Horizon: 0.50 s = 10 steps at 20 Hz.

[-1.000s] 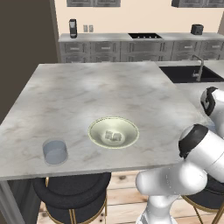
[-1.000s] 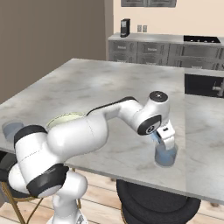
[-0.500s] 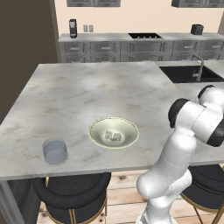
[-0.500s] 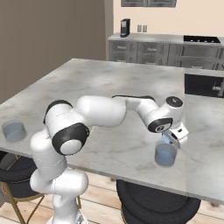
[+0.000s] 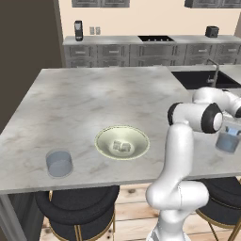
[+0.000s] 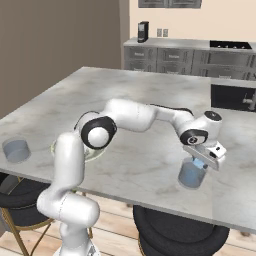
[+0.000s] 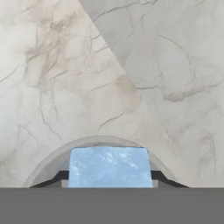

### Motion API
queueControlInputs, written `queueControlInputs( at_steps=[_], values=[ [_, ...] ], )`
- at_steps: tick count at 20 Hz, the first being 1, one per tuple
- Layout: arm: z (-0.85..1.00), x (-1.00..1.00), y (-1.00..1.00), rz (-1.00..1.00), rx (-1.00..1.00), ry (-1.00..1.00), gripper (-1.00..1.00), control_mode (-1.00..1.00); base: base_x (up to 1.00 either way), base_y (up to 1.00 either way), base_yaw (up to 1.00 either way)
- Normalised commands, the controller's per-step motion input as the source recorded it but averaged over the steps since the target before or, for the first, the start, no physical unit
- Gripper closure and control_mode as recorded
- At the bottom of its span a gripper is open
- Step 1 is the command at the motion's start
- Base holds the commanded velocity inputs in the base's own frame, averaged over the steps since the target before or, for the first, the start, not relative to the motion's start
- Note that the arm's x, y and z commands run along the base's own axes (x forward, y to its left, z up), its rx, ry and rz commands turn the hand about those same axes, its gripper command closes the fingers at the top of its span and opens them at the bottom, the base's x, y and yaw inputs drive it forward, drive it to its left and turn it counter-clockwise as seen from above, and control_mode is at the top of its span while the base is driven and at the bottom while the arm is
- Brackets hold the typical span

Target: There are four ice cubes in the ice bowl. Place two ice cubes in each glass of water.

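Note:
My gripper (image 6: 202, 161) is shut on a pale blue ice cube (image 7: 109, 167) and hangs just above the right glass of water (image 6: 191, 176), near the counter's front edge. In the hand view the cube sits between the finger tips with the glass's rim (image 7: 87, 143) curving right under it. That same glass (image 5: 227, 143) stands at the far right in the left base view. The ice bowl (image 5: 98, 141) sits mid-counter with two ice cubes (image 5: 121, 146) inside. The other glass of water (image 5: 59, 163) stands to the bowl's left.
The marble counter (image 5: 94, 99) stretches far back behind the bowl. A dark sink (image 5: 202, 79) is set in at the far right. Black stools (image 5: 77, 207) stand below the front edge. My white arm (image 6: 140, 115) arches over the counter between bowl and right glass.
The arm's elbow has swung up and round. The hand has shifted slightly right and down over the right glass, with the ice cube still held.

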Motion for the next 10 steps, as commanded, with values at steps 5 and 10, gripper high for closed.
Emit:
queueControlInputs(
  at_steps=[5,10],
  values=[
    [0.02,-0.44,0.02,0.09,0.03,0.01,1.00,-1.00,0.00,0.00,0.00],
    [0.59,-0.62,0.63,0.01,0.00,-0.07,1.00,-1.00,0.00,0.00,0.00]
  ],
)
